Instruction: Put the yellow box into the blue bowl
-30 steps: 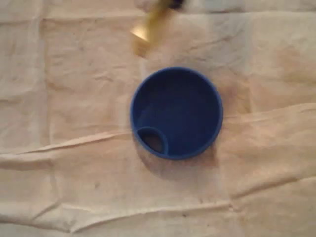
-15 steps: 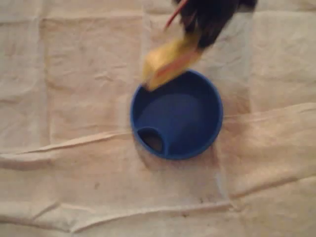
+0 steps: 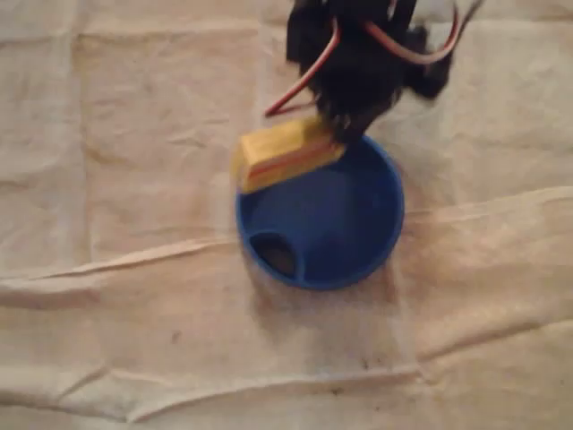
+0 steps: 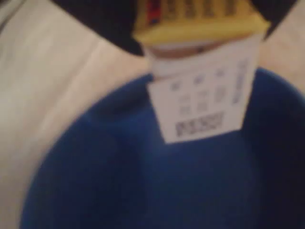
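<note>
In the overhead view the yellow box (image 3: 285, 152) hangs tilted over the upper left rim of the blue bowl (image 3: 358, 233), which sits mid-table on the cloth. My black gripper (image 3: 338, 133) reaches in from the top edge and is shut on the box's right end. The wrist view looks down past the yellow box (image 4: 202, 62), its white printed face towards the camera, into the blue bowl (image 4: 143, 181) right below. The bowl has a small round inner pocket (image 3: 276, 253) at its lower left.
A wrinkled beige cloth (image 3: 134, 269) covers the whole table, with raised folds across the lower half. Red cables (image 3: 309, 76) loop beside the arm near the top. Open cloth lies on all sides of the bowl.
The arm has come down from the top edge, carrying the yellow box from above the bowl to over its upper left rim. The bowl has not moved.
</note>
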Controlling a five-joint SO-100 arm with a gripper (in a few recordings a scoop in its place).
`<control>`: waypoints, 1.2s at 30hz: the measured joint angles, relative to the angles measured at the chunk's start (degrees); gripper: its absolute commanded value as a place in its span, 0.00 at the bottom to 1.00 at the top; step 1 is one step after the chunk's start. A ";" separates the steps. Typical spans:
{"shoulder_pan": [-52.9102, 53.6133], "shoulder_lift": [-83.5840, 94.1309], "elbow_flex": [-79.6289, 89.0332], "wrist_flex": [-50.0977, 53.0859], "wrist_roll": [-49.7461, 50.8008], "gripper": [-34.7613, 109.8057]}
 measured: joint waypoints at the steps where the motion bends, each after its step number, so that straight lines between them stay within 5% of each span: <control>1: -0.09 -1.32 -0.97 0.00 0.26 0.24; 20: -6.50 -5.62 -8.17 0.00 0.62 0.25; 29: -6.59 -5.62 -8.17 0.00 0.62 0.39; 36: -5.10 -5.62 -8.17 0.00 0.62 0.40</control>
